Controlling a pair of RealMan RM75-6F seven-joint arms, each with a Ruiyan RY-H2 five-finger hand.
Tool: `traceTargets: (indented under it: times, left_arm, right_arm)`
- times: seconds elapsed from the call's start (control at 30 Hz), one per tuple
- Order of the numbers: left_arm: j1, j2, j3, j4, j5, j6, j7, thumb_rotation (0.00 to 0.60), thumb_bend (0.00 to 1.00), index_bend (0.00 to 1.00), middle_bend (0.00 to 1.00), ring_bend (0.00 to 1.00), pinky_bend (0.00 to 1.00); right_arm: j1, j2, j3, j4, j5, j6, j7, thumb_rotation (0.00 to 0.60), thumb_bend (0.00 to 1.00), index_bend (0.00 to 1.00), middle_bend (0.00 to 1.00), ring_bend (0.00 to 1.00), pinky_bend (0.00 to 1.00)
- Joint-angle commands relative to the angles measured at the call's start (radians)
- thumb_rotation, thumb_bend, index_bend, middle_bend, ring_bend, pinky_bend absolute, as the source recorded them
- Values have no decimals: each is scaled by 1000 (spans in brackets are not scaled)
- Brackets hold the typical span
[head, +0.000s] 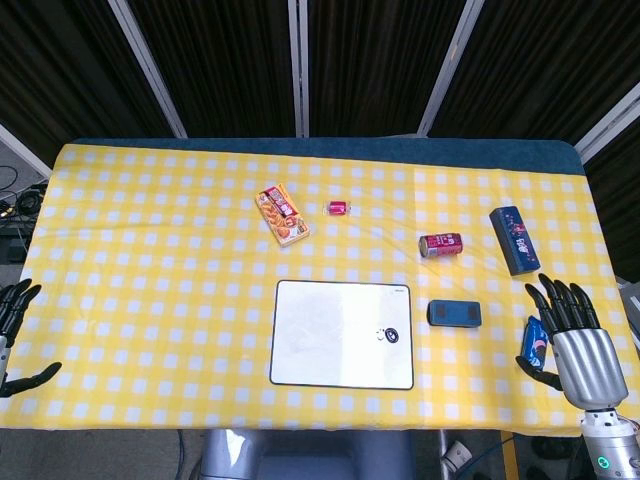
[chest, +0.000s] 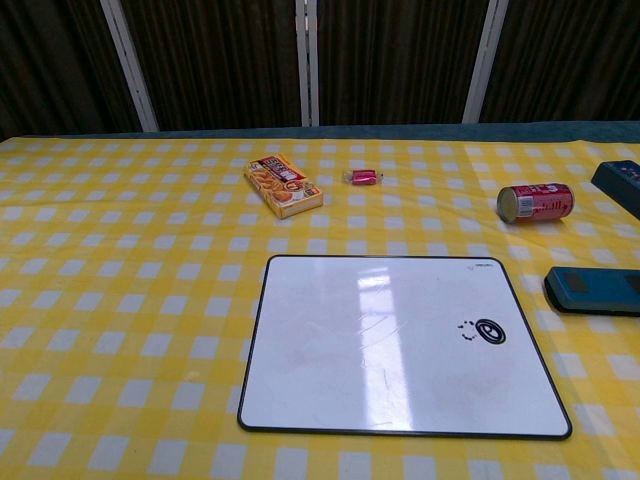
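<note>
The right hand (head: 568, 325) hovers over the table's near right edge with fingers spread, thumb side above a small blue packet (head: 535, 342) that it neither touches nor grips. The left hand (head: 17, 330) hangs off the left edge, fingers apart and empty (nothing lies within its reach), well apart from the whiteboard (head: 342, 333), dark case (head: 454, 313) and red can (head: 440, 245)
</note>
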Motion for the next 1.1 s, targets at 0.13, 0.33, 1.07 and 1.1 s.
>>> traceTargets:
  times: [0.13,0.33,1.07,1.1]
  left_arm:
    - [-3,-2,1,0,-6,-12,6,600,0,0,0,0,0]
    - [-22,-14,-12,-8,-21,-36,28,600,0,0,0,0,0]
    - [-43,-31,-30,-9,-101,-88,72,600,0,0,0,0,0]
    - [-43,-31,-30,-9,-102,-88,72,600,0,0,0,0,0]
  right_arm:
    - [24,-11,5,13,39,-57,8,600,0,33,0,0,0]
    - [122,-40,27,80,115,-241,88,600,0,65,6,0,0]
    - [349,-293,49,340,216,-523,-58,600,6,246,287,204,292]
    - [353,-302,49,349,218,-523,-66,600,12,249,290,207,292]
